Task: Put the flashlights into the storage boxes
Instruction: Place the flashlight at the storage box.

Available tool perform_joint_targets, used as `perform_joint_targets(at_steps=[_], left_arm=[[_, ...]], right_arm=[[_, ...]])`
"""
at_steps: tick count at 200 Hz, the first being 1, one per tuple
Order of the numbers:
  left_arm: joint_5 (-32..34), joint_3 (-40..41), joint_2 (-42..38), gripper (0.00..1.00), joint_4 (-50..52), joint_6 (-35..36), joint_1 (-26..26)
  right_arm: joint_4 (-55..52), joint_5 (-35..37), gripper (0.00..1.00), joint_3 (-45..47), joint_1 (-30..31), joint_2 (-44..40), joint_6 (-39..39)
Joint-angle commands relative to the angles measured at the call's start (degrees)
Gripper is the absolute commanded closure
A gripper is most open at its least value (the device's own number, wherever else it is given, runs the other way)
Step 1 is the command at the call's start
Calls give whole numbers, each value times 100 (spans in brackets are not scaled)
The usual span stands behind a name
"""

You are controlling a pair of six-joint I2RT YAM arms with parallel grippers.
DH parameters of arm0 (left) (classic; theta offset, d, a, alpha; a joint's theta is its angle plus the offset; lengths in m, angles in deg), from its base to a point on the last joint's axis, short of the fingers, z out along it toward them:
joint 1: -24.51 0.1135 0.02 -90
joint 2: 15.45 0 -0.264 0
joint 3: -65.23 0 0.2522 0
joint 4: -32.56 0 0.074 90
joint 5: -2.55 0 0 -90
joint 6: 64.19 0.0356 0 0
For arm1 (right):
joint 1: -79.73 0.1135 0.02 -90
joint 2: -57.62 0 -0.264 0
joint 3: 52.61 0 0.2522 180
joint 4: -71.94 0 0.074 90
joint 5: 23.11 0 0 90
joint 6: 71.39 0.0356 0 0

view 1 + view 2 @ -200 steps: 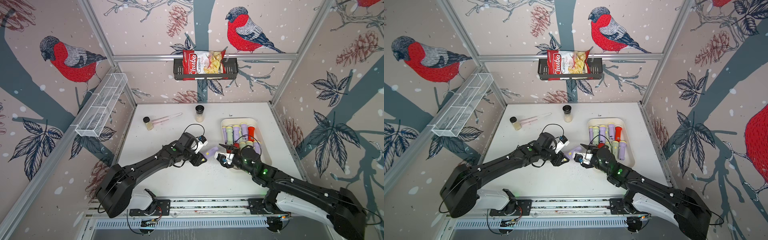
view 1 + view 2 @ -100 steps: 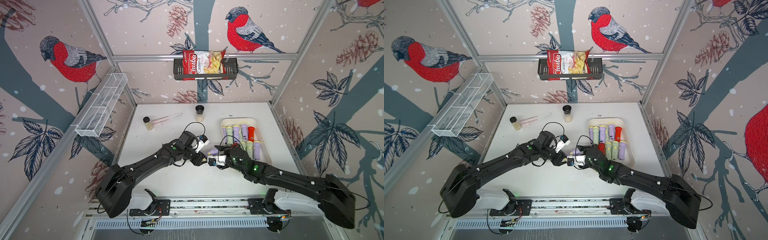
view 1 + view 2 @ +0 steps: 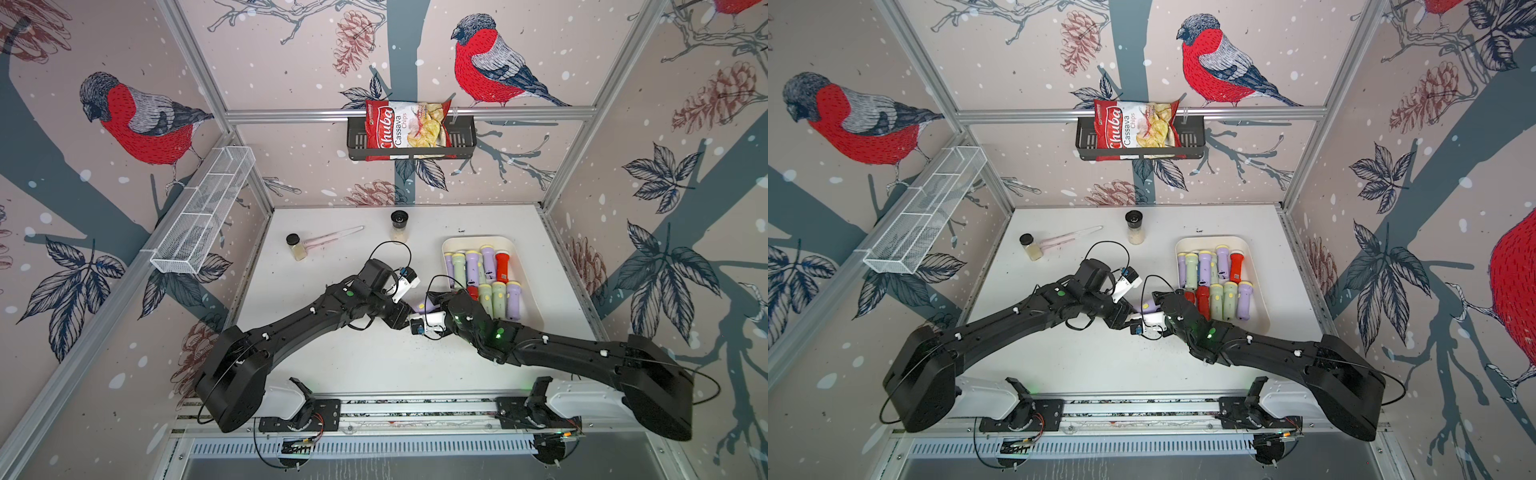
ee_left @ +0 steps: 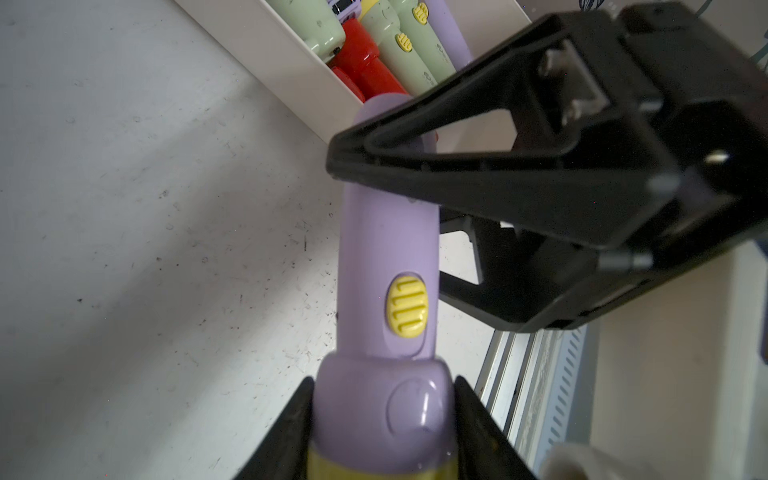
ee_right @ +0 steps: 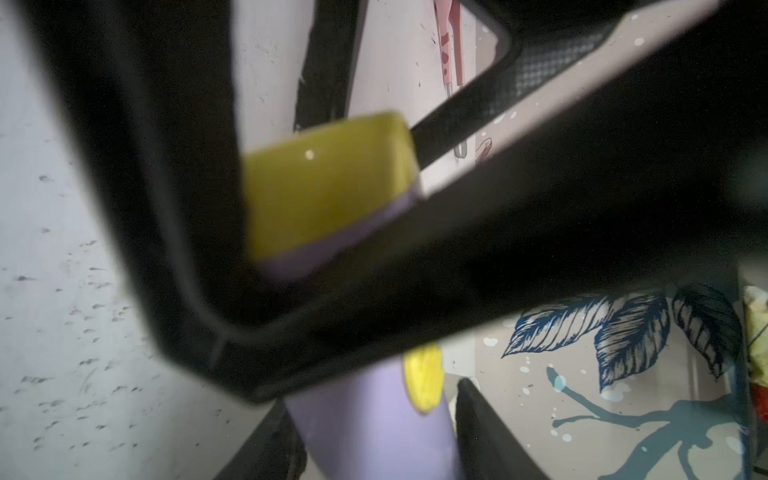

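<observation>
Bird-print wall panels, scuffed white worktop [image 3: 332,353].

Left gripper [image 4: 382,415] is clamped on the yellow-capped head of a lilac plastic flashlight [image 4: 386,257], unchanged over the last second, holding it clear of the worktop.

Change: right gripper [image 4: 390,224] was near the flashlight but higher, with wider jaws a second ago. It has since moved in, and its jaws now straddle the flashlight's lilac barrel, narrowed slightly. Its wrist view shows the barrel filling the gap between the jaws. Can't tell whether they've actually seated or are still closing.

Looks like a left-to-right handover, mid-transfer. Left shouldn't release until right's grip is confirmed.

The cream-white shallow plastic tray [image 3: 478,240] sits just past the right gripper, on the side away from the left one. Around ten lilac, green and red flashlights [image 3: 486,266] are already lying in it in two rows. Short carry once right has it.
</observation>
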Motion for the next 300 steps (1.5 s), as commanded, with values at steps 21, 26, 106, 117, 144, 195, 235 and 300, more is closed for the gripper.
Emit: perform_joint_targets(at_steps=[21,26,106,117,144,195,235,300], left_arm=[[-147,-50,-38,73,26,59,4],[-128,-52,-51,73,24,55,3],[444,-97,-393,37,-26,-36,183],[574,-78,-512,28,-86,-63,212],[1223,55,-814,12,-397,-131,231],[2181,472,-1408,4,-1365,-406,232],[2797,676,-1660,4,-1737,-433,232],[2683,807,-1342,4,-2136,-531,224]], right_arm=[[693,566,54,148,102,-160,-159],[727,570,56,180,112,-195,-172],[828,359,69,515,168,-702,739],[824,350,69,600,171,-794,1083],[710,33,69,716,166,-1103,2198],[672,-291,70,920,55,-1582,4661],[298,-321,73,887,-459,-1864,6634],[-937,-1652,72,5,-2408,-1780,8264]])
